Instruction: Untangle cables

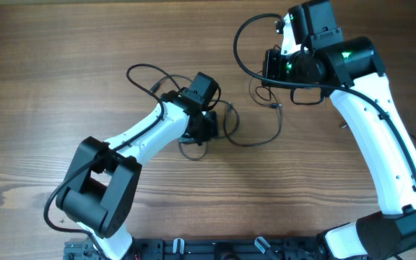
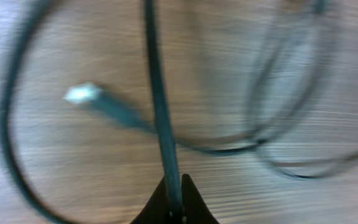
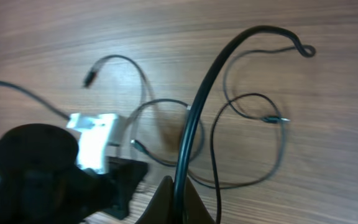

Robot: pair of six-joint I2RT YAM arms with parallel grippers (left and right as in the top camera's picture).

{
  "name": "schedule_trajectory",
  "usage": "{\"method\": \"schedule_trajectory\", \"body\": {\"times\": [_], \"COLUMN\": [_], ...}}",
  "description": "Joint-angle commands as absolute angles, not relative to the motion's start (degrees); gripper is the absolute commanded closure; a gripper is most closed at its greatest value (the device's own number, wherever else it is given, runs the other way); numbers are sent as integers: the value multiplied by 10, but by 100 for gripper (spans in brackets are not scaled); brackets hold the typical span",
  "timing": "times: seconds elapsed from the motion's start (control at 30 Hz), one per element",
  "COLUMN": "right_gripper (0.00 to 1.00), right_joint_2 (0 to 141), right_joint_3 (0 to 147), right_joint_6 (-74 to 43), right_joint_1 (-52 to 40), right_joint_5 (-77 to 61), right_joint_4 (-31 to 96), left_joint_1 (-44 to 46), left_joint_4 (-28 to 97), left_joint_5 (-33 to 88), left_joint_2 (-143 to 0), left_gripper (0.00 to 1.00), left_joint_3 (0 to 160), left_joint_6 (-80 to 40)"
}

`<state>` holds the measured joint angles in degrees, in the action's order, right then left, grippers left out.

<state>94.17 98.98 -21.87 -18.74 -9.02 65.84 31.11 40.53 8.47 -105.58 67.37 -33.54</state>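
The cables are thin black wires in loose loops at the table's middle. My left gripper sits over the tangle. In the blurred left wrist view its jaws are shut on one cable, and a light-tipped plug lies beside it. My right gripper is at the back right. In the right wrist view its jaws are shut on a black cable that arcs up to a small curl. Thin loops and a small plug lie beyond.
The table is bare brown wood. My left arm's black wrist and white link fill the lower left of the right wrist view, close to the right gripper. A thicker black arm cable loops beside the right wrist.
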Motion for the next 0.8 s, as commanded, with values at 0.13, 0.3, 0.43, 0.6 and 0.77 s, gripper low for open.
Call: {"method": "schedule_trajectory", "body": {"times": [0.13, 0.3, 0.43, 0.6, 0.77], "right_gripper": [96, 96, 96, 96, 96], "right_joint_2": [943, 943, 943, 943, 943], "right_joint_3": [990, 990, 990, 990, 989], "right_joint_6": [-221, -304, -300, -300, -300], "right_joint_1": [-105, 43, 146, 208, 219], "right_joint_5": [279, 387, 264, 207, 204], "right_joint_4": [709, 775, 768, 752, 740], "left_joint_1": [185, 123, 118, 118, 119], "left_joint_4": [526, 539, 539, 548, 552], "left_joint_5": [-70, -50, -45, -45, -45], "left_joint_2": [-1059, -1059, -1059, -1059, -1059], "left_gripper": [96, 96, 96, 96, 96], "left_joint_3": [673, 673, 673, 673, 673], "left_joint_6": [-346, -354, -371, -382, -382]}}
